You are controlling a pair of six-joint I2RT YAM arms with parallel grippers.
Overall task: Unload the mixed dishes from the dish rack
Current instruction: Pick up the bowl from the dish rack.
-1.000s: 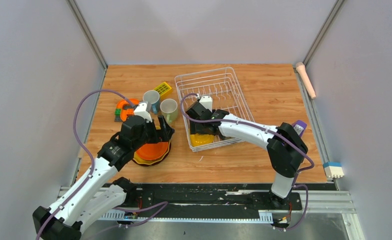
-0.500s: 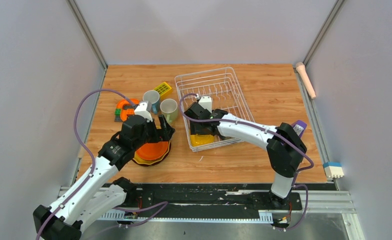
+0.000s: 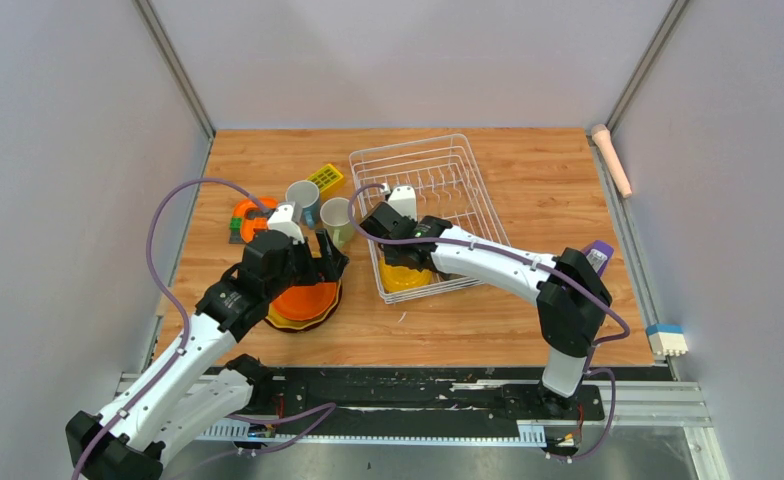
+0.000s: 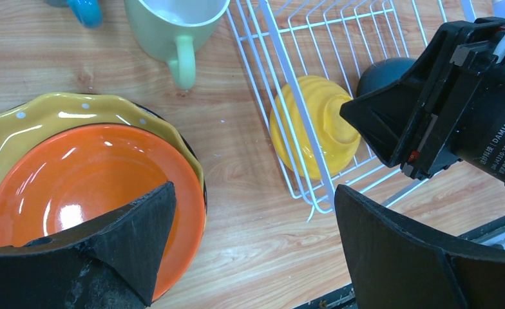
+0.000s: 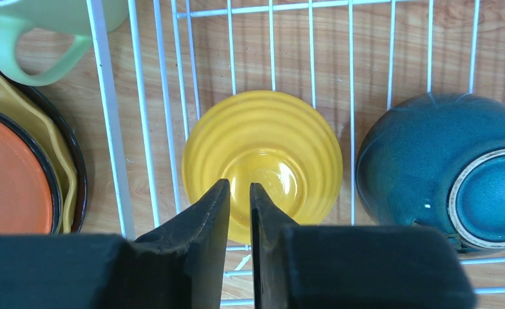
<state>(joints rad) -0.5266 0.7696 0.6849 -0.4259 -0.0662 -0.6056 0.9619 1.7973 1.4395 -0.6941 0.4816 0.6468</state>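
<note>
Right claw, nearly pressed together and empty, hangs straight above the yellow bowl, in the rack toward the table near edge.

Dish rack far end: bare wires, open from above.
Near end: yellow bowl and dark bowl fill it.
Left side: its wire wall, then pale green mug and plates close by.

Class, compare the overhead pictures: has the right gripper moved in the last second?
Yes. Against the fixed dish rack, the right gripper has risen a little and shifted slightly toward the rack's far end, uncovering more of the yellow bowl.
</note>
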